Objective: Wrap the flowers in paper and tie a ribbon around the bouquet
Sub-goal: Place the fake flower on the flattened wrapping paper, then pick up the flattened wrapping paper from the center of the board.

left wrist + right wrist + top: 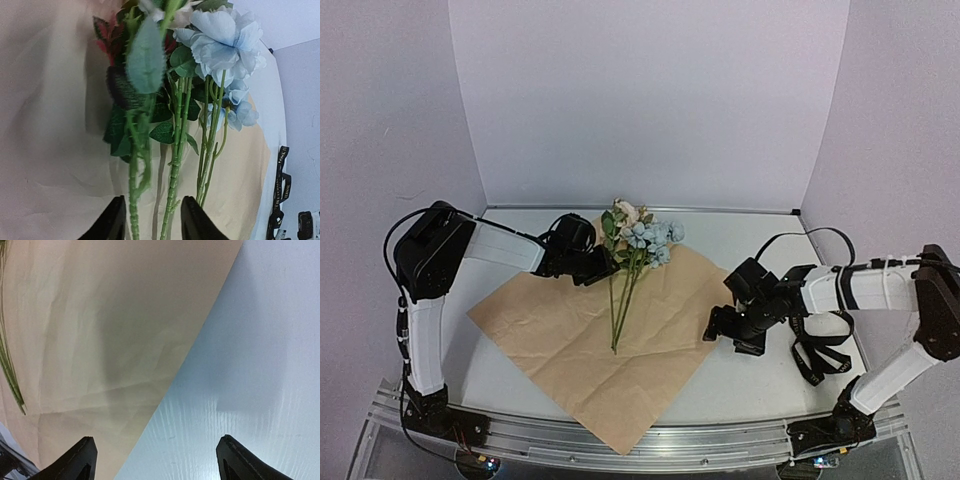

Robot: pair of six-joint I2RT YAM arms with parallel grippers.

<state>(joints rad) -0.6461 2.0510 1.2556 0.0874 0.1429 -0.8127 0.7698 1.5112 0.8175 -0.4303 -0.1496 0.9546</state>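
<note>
Pale blue and cream artificial flowers point(638, 238) are laid on the creased tan paper sheet point(560, 335), blooms at the far end.
The left gripper point(152, 222) is held apart astride the thin green stems point(175, 150); the right gripper point(155, 460) is spread wide over the paper's right edge.

- flowers point(220, 45): top blooms cut by upper edge in left wrist view, stem ends cut by lower edge; near leaf point(146, 55) blurred.
- ribbon point(281, 172): lettering too small to read.
- paper point(100, 340): cropped at top and left in right wrist view.
</note>
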